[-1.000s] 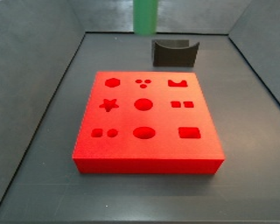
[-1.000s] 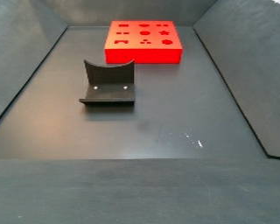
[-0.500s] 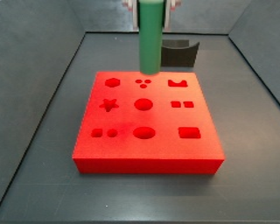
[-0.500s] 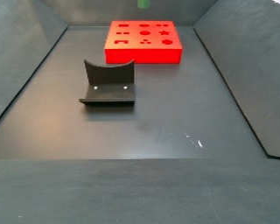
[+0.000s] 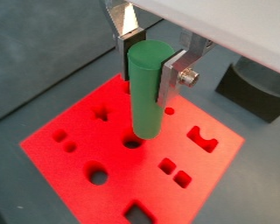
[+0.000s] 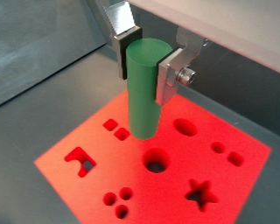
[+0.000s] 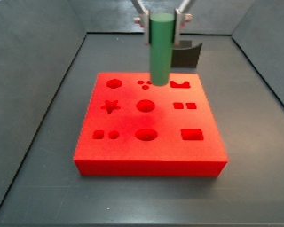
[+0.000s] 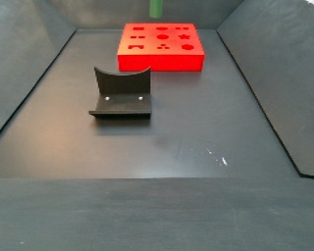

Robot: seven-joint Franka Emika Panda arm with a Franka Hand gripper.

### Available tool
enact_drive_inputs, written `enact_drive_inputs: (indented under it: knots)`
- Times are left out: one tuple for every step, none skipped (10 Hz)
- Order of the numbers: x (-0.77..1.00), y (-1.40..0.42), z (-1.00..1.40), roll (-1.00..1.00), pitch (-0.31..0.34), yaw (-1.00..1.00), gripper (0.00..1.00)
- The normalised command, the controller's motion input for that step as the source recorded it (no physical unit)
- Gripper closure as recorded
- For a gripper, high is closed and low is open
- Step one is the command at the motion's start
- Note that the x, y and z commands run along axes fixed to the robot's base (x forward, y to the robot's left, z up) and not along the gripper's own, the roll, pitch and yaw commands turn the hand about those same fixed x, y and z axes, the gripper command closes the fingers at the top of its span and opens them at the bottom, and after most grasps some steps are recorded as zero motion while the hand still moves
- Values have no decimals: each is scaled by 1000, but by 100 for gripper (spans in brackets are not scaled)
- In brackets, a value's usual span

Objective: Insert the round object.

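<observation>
The round object is a long green peg, seen in both wrist views (image 5: 147,92) (image 6: 143,87) and in a side view (image 7: 163,49). My gripper (image 5: 150,57) (image 6: 149,57) (image 7: 162,11) is shut on its upper end and holds it upright, with one silver finger (image 5: 175,74) on each side. The peg hangs over the red block (image 7: 151,151) (image 5: 78,144) (image 6: 101,162), its lower end just above the block's far half. Round holes (image 7: 145,105) (image 6: 157,160) lie open in the block's top. In a side view the red block (image 8: 163,49) shows far off and the gripper is out of sight.
A dark grey curved holder stands behind the block (image 7: 187,55) (image 5: 255,89) and in front of it in a side view (image 8: 121,94). The block also has star, hexagon, square and other shaped holes. Dark walls enclose the grey floor (image 8: 186,147).
The gripper has come down with the green peg, nearly straight, over the block's far half. The block and holder have not moved.
</observation>
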Motion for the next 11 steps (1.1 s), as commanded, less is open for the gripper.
enact_drive_inputs:
  knots:
    - [0, 0, -83, 20, 0, 0, 100]
    - [0, 0, -200, 0, -6, 0, 100]
    - [0, 0, -366, -57, -26, 0, 100]
    - [0, 0, -406, -29, -23, 0, 100]
    - [0, 0, -411, -4, -24, 0, 100]
    - [0, 0, -377, 0, -14, 0, 100]
    - [-100, 0, -277, 47, -1, 0, 100]
    - [-289, 0, -211, 23, -23, -29, 100]
    - [-234, 0, -189, 1, -36, -6, 100]
    - [-111, 0, -189, 17, -24, 0, 100]
    - [-11, 0, -203, 44, -13, 0, 100]
